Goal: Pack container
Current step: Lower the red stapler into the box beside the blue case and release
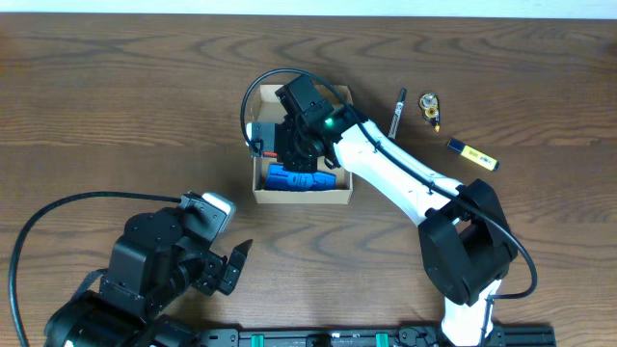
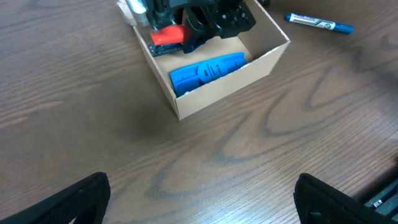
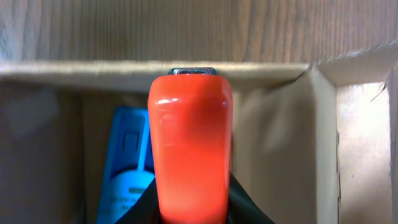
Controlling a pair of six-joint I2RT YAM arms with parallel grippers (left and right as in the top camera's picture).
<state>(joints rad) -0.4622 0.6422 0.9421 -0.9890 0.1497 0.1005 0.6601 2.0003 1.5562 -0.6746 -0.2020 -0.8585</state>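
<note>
Just toward 12 o'clock from the middle of the table (image 1: 116, 87), the container (image 1: 301, 196) sits open. There is bare wood on its 9 and 6 o'clock sides. The right gripper (image 1: 289, 145) reaches down into it, its arm coming in from 4 o'clock and covering the box's right wall from above. Its fingers are clamped narrowly on an orange object (image 3: 189, 143), which is held roughly level inside the box, close to the cardboard wall.

A blue object (image 1: 301, 179) lies flat along the box's 6 o'clock wall, beside the orange one. That leaves only a slim strip of floor between them. Something white (image 2: 134, 9) sits at the box's 9 o'clock end.

At 3 o'clock from the box, well apart from it, lie a blue pen (image 1: 400, 111), a small round yellow-and-black item (image 1: 429, 106) and a yellow-and-blue marker (image 1: 472, 154).

The left gripper (image 2: 202, 186) hovers at 7 o'clock from the box with its fingers spread wide and nothing between them.

Only the right wrist view shows the grip and a metal edge at the orange object's tip. The left wrist view shows the box's near outer corner standing free on the wood.
</note>
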